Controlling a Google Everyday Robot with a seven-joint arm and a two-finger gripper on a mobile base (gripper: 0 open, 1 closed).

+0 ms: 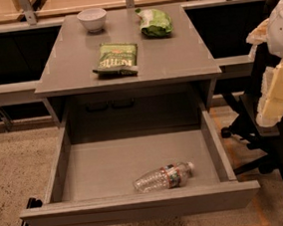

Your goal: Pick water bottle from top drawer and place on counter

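The water bottle (163, 177), clear with a white cap and a red-and-dark label band, lies on its side on the floor of the top drawer (107, 168), near the front panel and right of centre, cap pointing right. The drawer is pulled fully out below the grey counter (72, 66). My gripper (275, 89) shows as pale cream and white parts at the right edge of the view, level with the counter's front edge. It is well right of and above the bottle and touches nothing.
On the counter stand a white bowl (92, 18) at the back left, a crumpled green bag (155, 22) at the back right and a flat green snack bag (116, 59) in the middle. A dark chair base (251, 137) stands right of the drawer on speckled floor.
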